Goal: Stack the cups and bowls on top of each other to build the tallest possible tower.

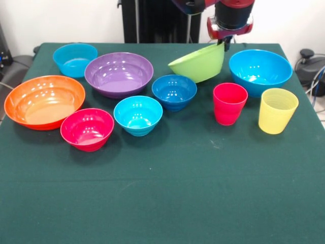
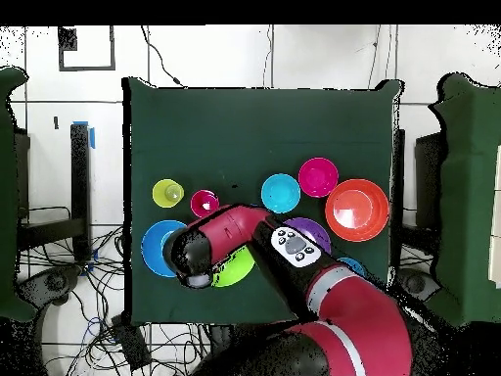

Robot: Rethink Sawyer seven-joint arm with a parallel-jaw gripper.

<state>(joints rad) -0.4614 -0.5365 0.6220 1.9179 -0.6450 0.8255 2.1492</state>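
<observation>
My gripper (image 1: 222,46) is shut on the right rim of the lime green bowl (image 1: 198,63), which hangs tilted above the table behind the small dark blue bowl (image 1: 174,91). The red-pink cup (image 1: 229,103) and the yellow cup (image 1: 277,110) stand upright at the front right. Behind them sits the big bright blue bowl (image 1: 260,70). From above, the arm (image 2: 230,235) covers the dark blue bowl, and the green bowl (image 2: 237,270) peeks out beside the wrist. No tower stands.
To the left lie the purple bowl (image 1: 119,73), the orange bowl (image 1: 44,100), the pink-red bowl (image 1: 87,128), a cyan bowl (image 1: 137,115) and another cyan bowl (image 1: 75,59) at the back. Green cloth (image 1: 167,193) stretches toward the front edge.
</observation>
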